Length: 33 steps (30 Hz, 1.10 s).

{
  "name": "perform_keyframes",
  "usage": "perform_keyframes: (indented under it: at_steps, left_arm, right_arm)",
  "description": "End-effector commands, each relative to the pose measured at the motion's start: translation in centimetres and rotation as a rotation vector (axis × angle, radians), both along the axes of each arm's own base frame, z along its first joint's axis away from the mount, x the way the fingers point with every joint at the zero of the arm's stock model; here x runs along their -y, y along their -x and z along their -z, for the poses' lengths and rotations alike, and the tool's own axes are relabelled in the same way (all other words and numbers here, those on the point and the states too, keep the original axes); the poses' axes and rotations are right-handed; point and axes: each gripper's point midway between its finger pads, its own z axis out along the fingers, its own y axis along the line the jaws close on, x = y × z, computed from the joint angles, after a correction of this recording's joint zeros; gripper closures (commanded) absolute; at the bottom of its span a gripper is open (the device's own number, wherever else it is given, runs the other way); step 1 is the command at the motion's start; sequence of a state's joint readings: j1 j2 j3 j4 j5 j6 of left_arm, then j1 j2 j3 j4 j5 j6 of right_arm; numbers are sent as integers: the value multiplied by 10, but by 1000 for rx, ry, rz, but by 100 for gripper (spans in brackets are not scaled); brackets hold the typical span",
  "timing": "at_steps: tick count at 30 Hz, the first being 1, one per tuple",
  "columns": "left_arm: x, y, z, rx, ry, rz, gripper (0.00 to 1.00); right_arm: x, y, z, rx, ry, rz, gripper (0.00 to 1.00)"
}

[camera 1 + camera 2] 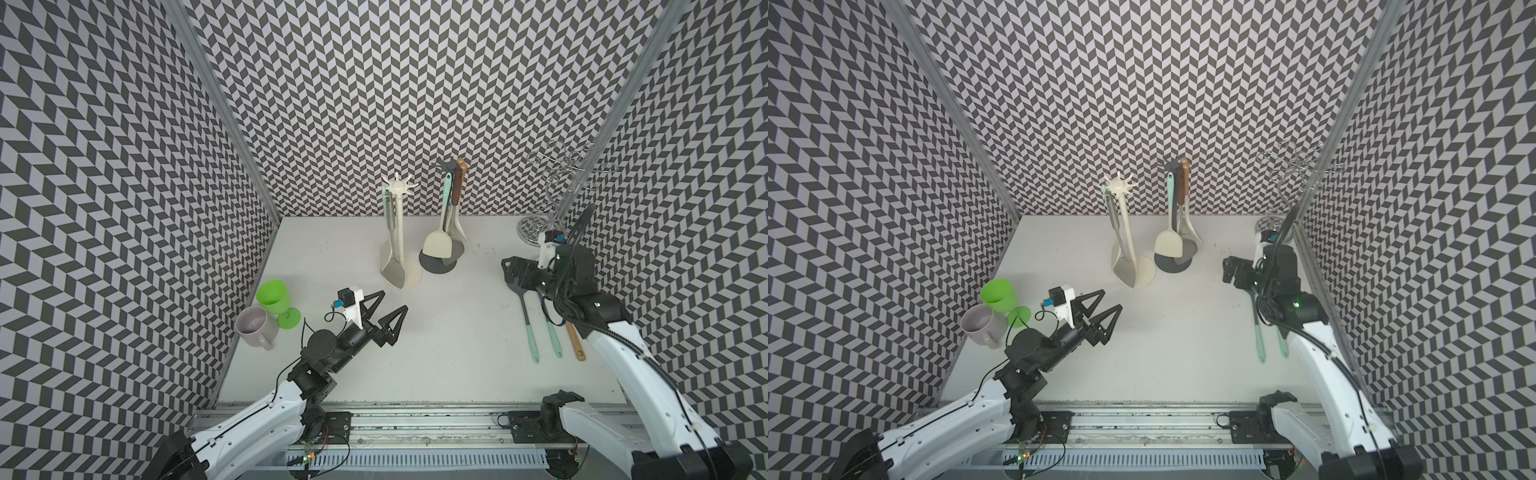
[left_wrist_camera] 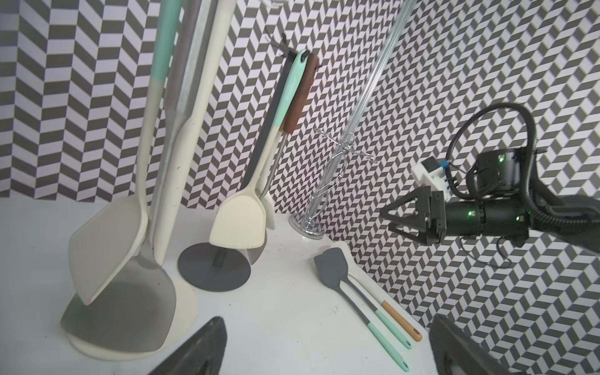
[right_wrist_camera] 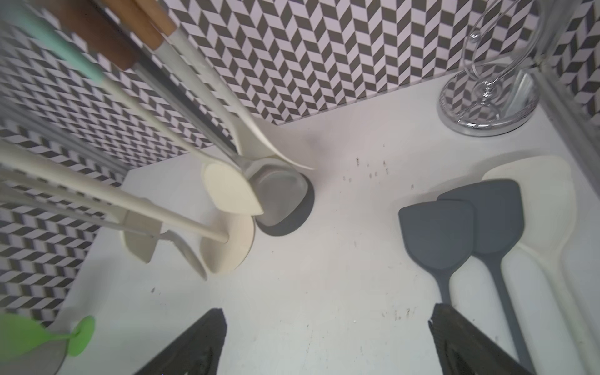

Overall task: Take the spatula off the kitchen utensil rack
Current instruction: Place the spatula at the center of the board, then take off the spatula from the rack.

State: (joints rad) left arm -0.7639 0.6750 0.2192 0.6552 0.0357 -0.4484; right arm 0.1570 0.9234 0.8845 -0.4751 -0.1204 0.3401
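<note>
1. Two grippers. Left gripper (image 1: 393, 300): fingers spread wide, gripping nothing, hovering over the table (image 1: 436, 357) near the cups. Right gripper (image 3: 328, 308): fingers equally wide apart, nothing between them, poised high above the loose spatulas.
2. Three spatulas off the racks, lying flat side by side on the table close to the right wall: grey spatula (image 3: 436, 237), second grey spatula (image 3: 496, 211) with its head partly tucked under the first, and cream spatula (image 3: 539, 201) nearest the wall. Two teal handle ends and one wooden, all pointing toward the robot's base.
3. Three stands at the back: cream rack (image 1: 400, 224), dark grey rack (image 1: 434, 266) and chrome wire stand (image 1: 536, 230).
4. Six utensils hanging. On the cream rack: cream turner (image 2: 107, 243) and steel turner (image 2: 130, 308). On the dark grey rack: teal-handled spatula (image 2: 238, 220), brown-handled utensil (image 2: 300, 94) and two wood-handled cream utensils (image 3: 256, 143).
5. Two cups by the left wall, touching: green goblet (image 1: 272, 297) and grey mug (image 1: 253, 326).
6. Hard to make out:
   - Heads of the table spatulas mostly covered by the right arm in both top views, and the wooden handle hidden in one.
   - Both wrist views cut off all but the fingertips.
   - Top of the cream rack cropped in the left wrist view.
   - Near handles blurred in the right wrist view.
   - Chrome wire stand partly in front of the frame post.
</note>
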Motion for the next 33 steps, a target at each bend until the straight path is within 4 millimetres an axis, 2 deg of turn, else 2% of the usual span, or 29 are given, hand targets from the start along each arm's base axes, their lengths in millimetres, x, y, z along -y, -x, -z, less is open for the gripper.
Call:
perform_keyframes:
  at_steps: [1,6,8,11,13,16,18,23,28,33]
  left_arm:
    - [-10,8,-14,73,20,-33,1]
    - [-33,21,-26,158,67,-97,1]
    - [-44,19,-24,159,83,-148,1]
    - [-53,15,-21,160,68,-208,1]
    - [-54,10,-17,151,51,-233,1]
    - [-48,3,-10,133,15,-239,1]
    - [-39,-6,5,104,-40,-240,1]
    - [-13,-28,26,15,-136,-213,1]
    - [10,-38,47,-54,-178,-141,1]
    - [18,-55,67,-163,-177,-87,1]
  right_arm:
    - [-26,16,-21,146,-171,-111,0]
    - [-16,36,-14,184,-243,-44,0]
    - [-12,41,-13,194,-305,-3,0]
    - [-24,52,-21,270,-405,-79,0]
    - [-32,61,-35,390,-439,-160,0]
    - [-34,69,-43,500,-430,-202,0]
    - [-34,70,-44,535,-428,-211,0]
    - [-54,74,-35,583,-408,-358,4]
    - [-68,63,-14,516,-350,-422,15]
    - [-79,51,-8,507,-307,-428,20]
